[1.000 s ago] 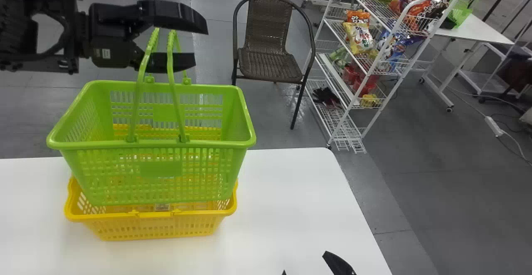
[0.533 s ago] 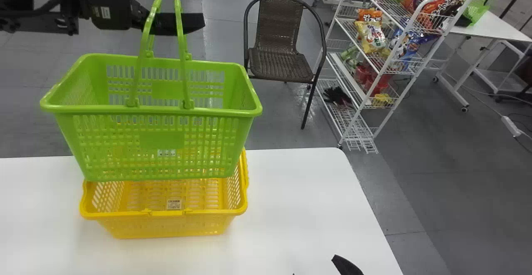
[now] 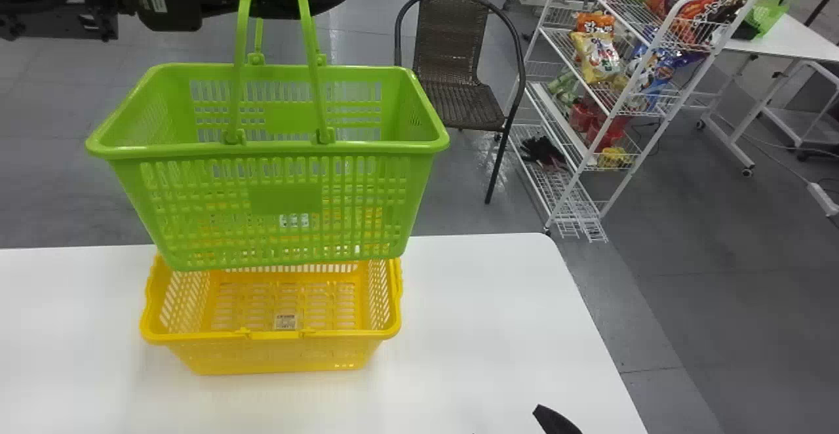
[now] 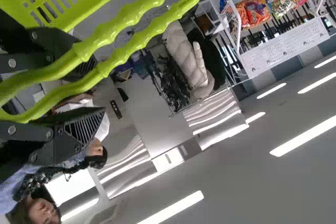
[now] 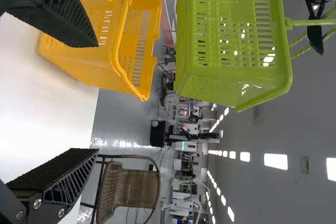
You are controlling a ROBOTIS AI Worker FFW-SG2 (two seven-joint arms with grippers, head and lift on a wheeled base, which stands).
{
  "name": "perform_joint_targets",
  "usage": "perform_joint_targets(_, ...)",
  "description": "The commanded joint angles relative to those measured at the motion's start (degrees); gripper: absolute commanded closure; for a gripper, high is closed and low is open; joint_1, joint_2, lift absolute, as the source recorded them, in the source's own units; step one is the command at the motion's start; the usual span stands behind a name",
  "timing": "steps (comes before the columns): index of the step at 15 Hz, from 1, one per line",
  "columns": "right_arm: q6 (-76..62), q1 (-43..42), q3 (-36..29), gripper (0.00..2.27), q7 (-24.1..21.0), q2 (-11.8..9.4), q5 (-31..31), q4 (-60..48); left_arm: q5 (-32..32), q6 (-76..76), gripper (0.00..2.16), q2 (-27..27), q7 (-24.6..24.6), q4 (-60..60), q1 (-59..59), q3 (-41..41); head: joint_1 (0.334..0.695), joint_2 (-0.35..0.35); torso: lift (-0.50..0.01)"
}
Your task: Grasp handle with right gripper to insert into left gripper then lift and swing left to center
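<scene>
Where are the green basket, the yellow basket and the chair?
Green basket [image 3: 285, 199], head view: solid panel on its near side.
Yellow basket [image 3: 282, 358], head view: its near wall.
Chair [image 3: 452, 34], head view: its backrest.

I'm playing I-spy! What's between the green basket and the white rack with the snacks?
A brown woven chair stands between the green basket and the white rack. You can see it in the head view.

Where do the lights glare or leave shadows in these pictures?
Left wrist view: ceiling lights glare as white strips; right wrist view: more glare overhead, shine on the grey floor, bright specks through the green basket's holes; head view: bright white table, no hard shadow around the yellow basket.
</scene>
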Motion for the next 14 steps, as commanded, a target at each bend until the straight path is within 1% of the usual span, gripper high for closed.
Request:
perform_joint_targets(1, 0.0, 0.0, 0.0, 0.11, 0.0, 0.0, 0.0, 0.1, -0.9, 0.2, 2.13, 0.3, -1.3, -0.8, -0.1, -0.8, 0.695, -0.239, 0.000)
perform_joint_targets(2, -0.2, 0.0, 0.0, 0.11, 0.0, 0.0, -0.1, 0.1, -1.2, 0.2, 2.13, 0.5, -1.5, -1.4, -0.1, -1.0, 0.695, -0.240, 0.000)
perform_joint_targets(5, -1.1, 0.2, 0.0, 0.11, 0.3, 0.0, -0.7, 0.5, -1.9, 0.2, 2.13, 3.3, -2.1, -1.6, -1.2, -1.7, 0.695, -0.236, 0.000)
perform_joint_targets(9, -1.8, 0.4, 0.0, 0.11, 0.3, 0.0, -0.8, 0.5, -1.6, 0.2, 2.13, 12.1, -3.9, -1.6, -2.2, -2.0, 0.695, -0.187, 0.000)
perform_joint_targets(10, -1.8, 0.4, 0.0, 0.11, 0.3, 0.0, -0.8, 0.5, -1.0, 0.2, 2.13, 15.2, -4.6, -1.6, -1.9, -2.0, 0.695, -0.165, 0.000)
perform_joint_targets(11, -1.8, 0.4, 0.0, 0.11, 0.3, 0.0, -0.8, 0.5, -0.4, 0.2, 2.13, 17.8, -5.3, -1.6, -1.5, -1.9, 0.695, -0.118, 0.000)
perform_joint_targets(14, -1.8, 0.4, 0.0, 0.11, 0.3, 0.0, -0.8, 0.3, 2.8, 0.2, 2.13, 26.5, -6.8, -1.6, 1.2, -0.6, 0.695, -0.034, 0.000)
